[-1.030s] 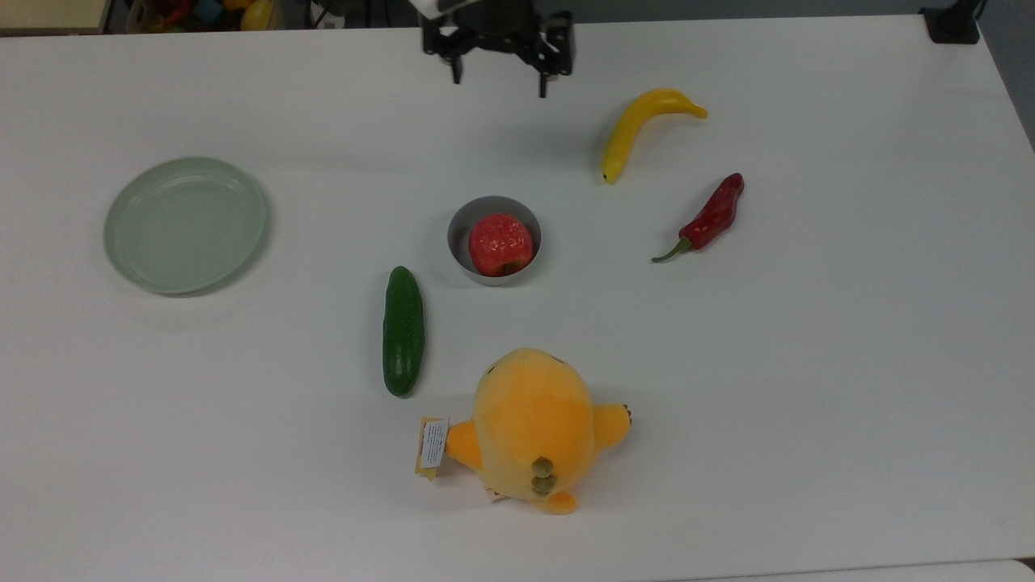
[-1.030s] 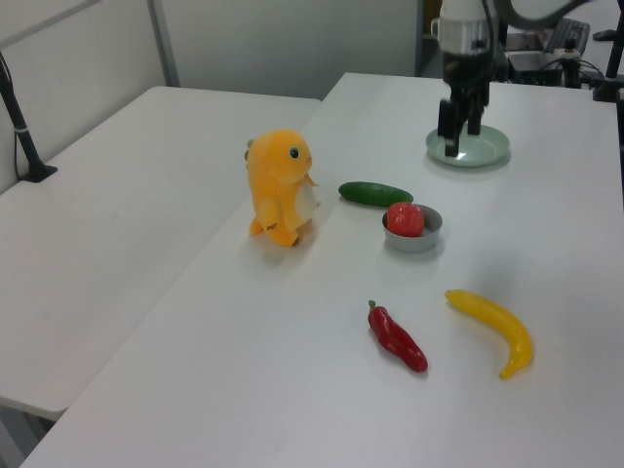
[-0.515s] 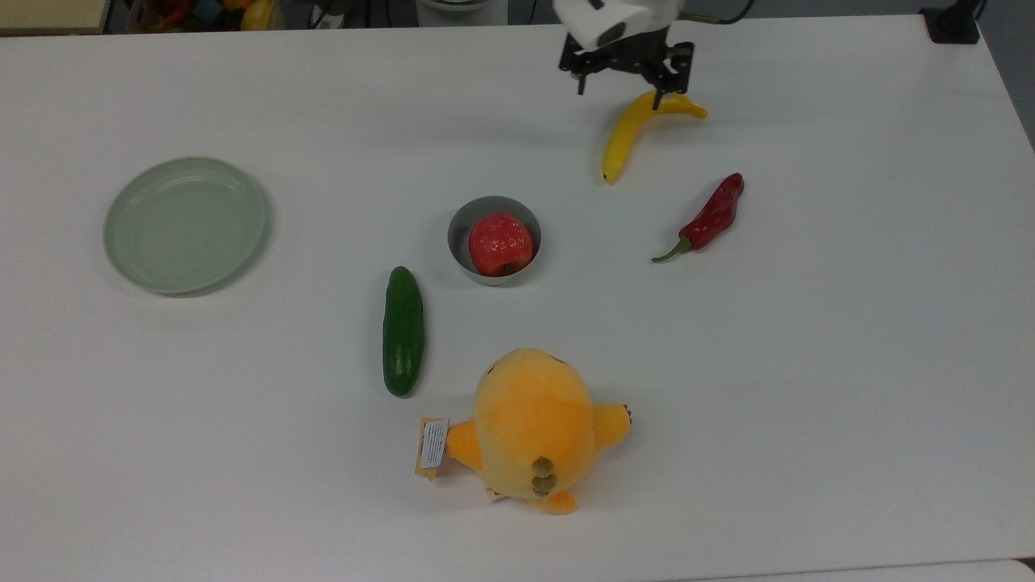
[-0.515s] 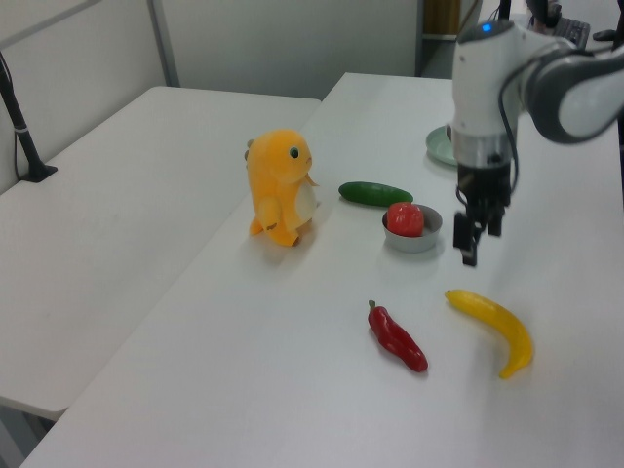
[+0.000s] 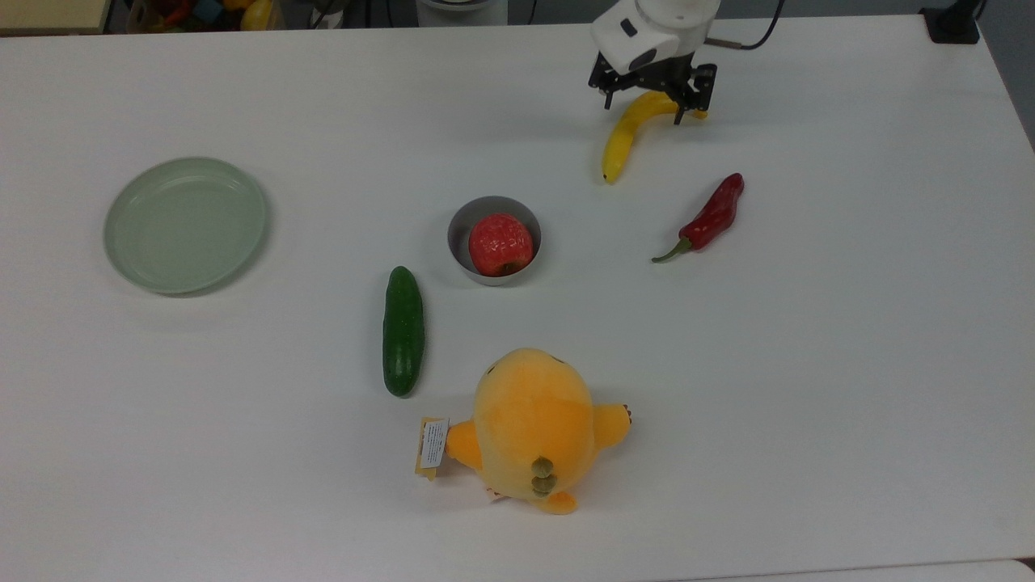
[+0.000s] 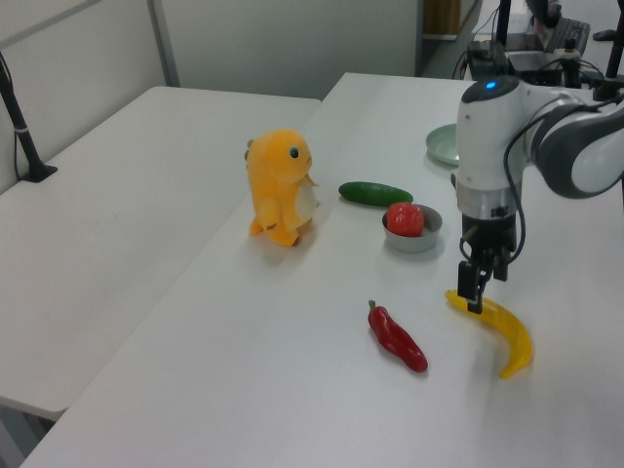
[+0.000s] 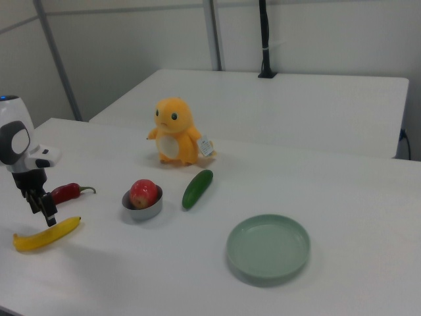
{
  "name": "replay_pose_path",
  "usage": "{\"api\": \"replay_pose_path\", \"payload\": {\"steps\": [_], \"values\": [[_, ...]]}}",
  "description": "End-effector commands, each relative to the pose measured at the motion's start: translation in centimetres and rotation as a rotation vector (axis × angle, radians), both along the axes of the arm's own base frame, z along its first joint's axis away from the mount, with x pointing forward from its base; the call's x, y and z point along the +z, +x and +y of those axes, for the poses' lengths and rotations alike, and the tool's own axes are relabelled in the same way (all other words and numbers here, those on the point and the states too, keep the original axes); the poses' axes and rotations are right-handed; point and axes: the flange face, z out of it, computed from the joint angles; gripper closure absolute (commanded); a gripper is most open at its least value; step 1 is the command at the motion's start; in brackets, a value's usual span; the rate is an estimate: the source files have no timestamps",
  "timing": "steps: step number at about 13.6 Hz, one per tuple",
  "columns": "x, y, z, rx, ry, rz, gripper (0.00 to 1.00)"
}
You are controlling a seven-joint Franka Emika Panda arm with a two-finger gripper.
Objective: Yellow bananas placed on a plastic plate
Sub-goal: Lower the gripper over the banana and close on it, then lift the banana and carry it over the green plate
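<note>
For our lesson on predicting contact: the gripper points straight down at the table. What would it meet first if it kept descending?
Most likely the yellow banana: the open gripper hangs over its middle, one finger on each side. How much height is left is unclear.

A white table [image 5: 808,364] carries a pale green plate [image 5: 185,224], yellow banana [image 5: 627,133], red chili pepper [image 5: 710,216], cucumber [image 5: 403,330], orange plush toy [image 5: 530,428] — and a small grey bowl [image 5: 465,226].
</note>
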Motion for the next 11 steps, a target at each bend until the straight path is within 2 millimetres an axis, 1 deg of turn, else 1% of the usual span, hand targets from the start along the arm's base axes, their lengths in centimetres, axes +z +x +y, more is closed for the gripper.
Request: {"api": "replay_pose_path", "payload": {"steps": [1, 5, 7, 10, 11], "values": [[-1.1, -0.1, 0.3, -0.024, -0.003, -0.001, 0.0], [-2.3, -0.5, -0.1, -0.017, -0.023, 0.014, 0.0], [-3.2, -0.1, -0.7, -0.011, -0.042, 0.02, 0.0], [-3.4, 0.0, -0.7, -0.01, -0.043, 0.021, 0.0], [-4.1, -0.1, -0.7, -0.004, -0.05, 0.032, 0.0]]}}
